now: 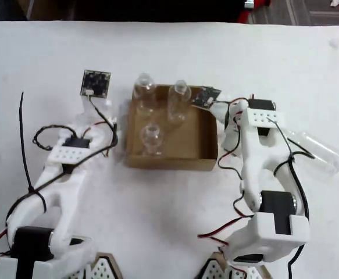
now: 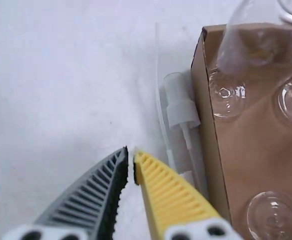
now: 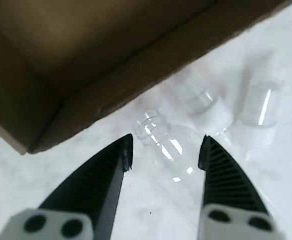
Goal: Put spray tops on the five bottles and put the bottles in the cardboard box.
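Observation:
The cardboard box [image 1: 207, 148] sits mid-table with three clear bottles standing in it, one of them at the front [image 1: 152, 138]. Beside the box's left wall [image 2: 206, 125] lies a white spray top [image 2: 181, 107], just beyond my left gripper [image 2: 130, 152], which is shut on nothing. By the box's right wall [image 3: 135, 75], my right gripper [image 3: 167, 145] is open over a small clear bottle [image 3: 153, 127] lying on the table between its fingers. Two clear cap-like pieces [image 3: 206, 102] [image 3: 258, 102] lie just past that bottle.
A larger clear bottle [image 1: 317, 152] lies on its side at the right, beside the right arm. Loose cables trail around both arms. The white table [image 1: 169, 52] runs wide behind the box.

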{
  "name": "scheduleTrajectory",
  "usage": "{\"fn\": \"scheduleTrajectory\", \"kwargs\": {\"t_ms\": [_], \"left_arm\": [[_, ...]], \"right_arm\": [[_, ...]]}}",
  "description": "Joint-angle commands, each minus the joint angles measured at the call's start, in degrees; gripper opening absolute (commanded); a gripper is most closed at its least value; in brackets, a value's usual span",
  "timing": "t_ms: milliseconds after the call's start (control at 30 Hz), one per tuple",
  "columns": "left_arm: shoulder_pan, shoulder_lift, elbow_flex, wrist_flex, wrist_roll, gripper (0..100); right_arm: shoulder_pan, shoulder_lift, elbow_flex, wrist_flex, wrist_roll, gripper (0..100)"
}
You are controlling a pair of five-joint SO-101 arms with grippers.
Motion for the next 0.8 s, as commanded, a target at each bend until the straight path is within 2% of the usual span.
{"fn": "scheduleTrajectory", "kwargs": {"t_ms": [0,133,267,467,767], "left_arm": [[0.2,-0.1,-0.3,-1.2,-0.8,2],[0.2,-0.1,-0.3,-1.1,-0.8,2],[0.2,-0.1,-0.3,-1.3,-0.8,2],[0.2,-0.1,-0.3,-1.3,-0.8,2],[0.2,-0.1,-0.3,-1.1,-0.8,2]], "right_arm": [[0.2,-0.2,0.0,-3.0,1.1,19.7],[0.4,-0.5,0.0,-2.7,5.7,19.8],[1.2,-2.8,-0.8,-0.7,7.0,20.0],[1.2,-5.1,0.0,4.3,17.8,20.0],[1.2,2.4,1.4,-4.0,18.8,19.9]]}}
